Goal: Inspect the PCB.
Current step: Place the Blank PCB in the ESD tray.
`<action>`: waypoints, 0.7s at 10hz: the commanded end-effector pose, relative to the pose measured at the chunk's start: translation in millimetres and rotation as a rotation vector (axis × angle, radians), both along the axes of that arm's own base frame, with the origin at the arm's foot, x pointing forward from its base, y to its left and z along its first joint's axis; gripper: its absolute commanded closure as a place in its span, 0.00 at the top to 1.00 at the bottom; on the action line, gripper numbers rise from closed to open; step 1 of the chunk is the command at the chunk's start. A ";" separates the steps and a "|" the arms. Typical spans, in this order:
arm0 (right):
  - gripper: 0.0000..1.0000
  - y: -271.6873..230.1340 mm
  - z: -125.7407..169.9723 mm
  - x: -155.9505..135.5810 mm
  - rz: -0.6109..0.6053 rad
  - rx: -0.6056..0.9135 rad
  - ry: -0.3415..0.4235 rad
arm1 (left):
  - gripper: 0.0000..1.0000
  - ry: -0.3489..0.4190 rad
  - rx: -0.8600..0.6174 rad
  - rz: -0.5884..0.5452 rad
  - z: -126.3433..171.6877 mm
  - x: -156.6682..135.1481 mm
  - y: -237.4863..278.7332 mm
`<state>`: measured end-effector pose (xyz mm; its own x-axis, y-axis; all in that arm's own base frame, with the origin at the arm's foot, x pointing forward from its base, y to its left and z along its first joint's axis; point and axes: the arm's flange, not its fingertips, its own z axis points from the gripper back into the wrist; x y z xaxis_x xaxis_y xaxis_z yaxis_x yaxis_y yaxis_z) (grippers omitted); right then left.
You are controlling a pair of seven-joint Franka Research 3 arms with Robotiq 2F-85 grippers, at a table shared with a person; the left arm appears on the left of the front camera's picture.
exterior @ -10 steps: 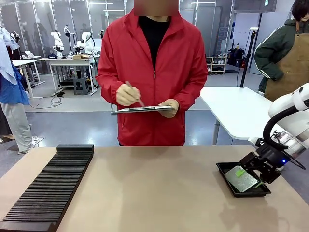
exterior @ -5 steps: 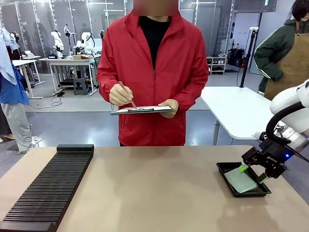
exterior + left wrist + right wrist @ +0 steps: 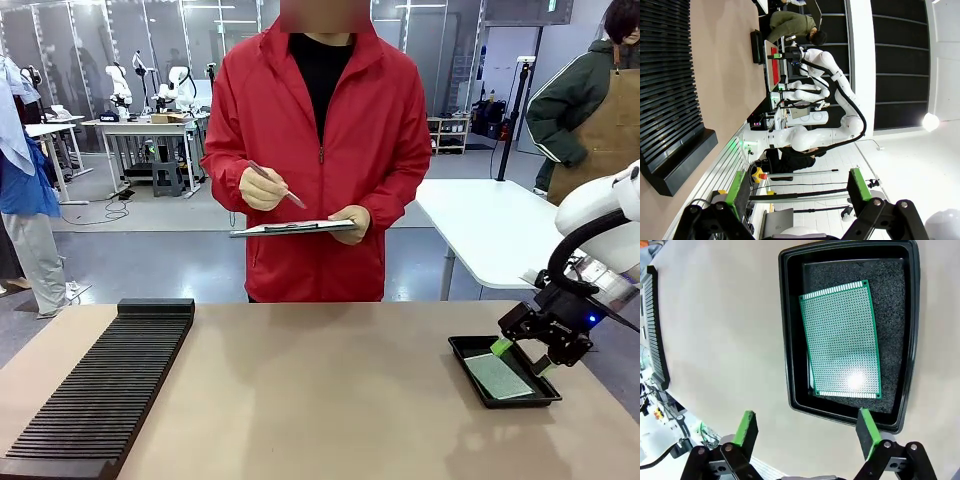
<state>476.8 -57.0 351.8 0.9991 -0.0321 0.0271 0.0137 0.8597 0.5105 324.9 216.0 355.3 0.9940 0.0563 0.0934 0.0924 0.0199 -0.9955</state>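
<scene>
The PCB (image 3: 842,340) is seen lying flat on the dark foam lining of a shallow black tray (image 3: 790,330), which rests on the table (image 3: 320,400) near its right end. No hold is had on the board: the right gripper (image 3: 528,358) is poised just above the tray with its jaws spread wide and nothing between the green pads (image 3: 746,427). The left gripper (image 3: 795,192) is likewise wide open and empty, with the ridged black rack (image 3: 670,75) in its view.

At the far side a person in a red jacket is occupied with a pen (image 3: 275,183) over a clipboard (image 3: 295,228), so a check may be being noted, though this cannot be confirmed. It is judged that the board is set down in its tray; whether the inspection is finished or not yet begun cannot be told.

No brand, label or legible writing is made out on the board, the tray or the clipboard; only a plain grid of holes is shown on the PCB.
</scene>
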 end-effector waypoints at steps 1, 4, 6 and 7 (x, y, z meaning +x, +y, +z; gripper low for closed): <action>1.00 -1.0 0.2 -0.2 -0.002 0.001 -0.001 | 1.00 -0.001 0.000 0.002 0.5 -0.4 0.9; 1.00 -1.0 0.2 -0.2 -0.002 0.001 -0.001 | 1.00 -0.001 0.000 0.002 0.5 -0.4 0.9; 1.00 -1.0 0.2 -0.2 -0.002 0.001 -0.001 | 1.00 -0.001 0.000 0.002 0.5 -0.4 0.9; 1.00 -1.0 0.2 -0.2 -0.002 0.001 -0.001 | 1.00 -0.001 0.000 0.002 0.5 -0.4 0.9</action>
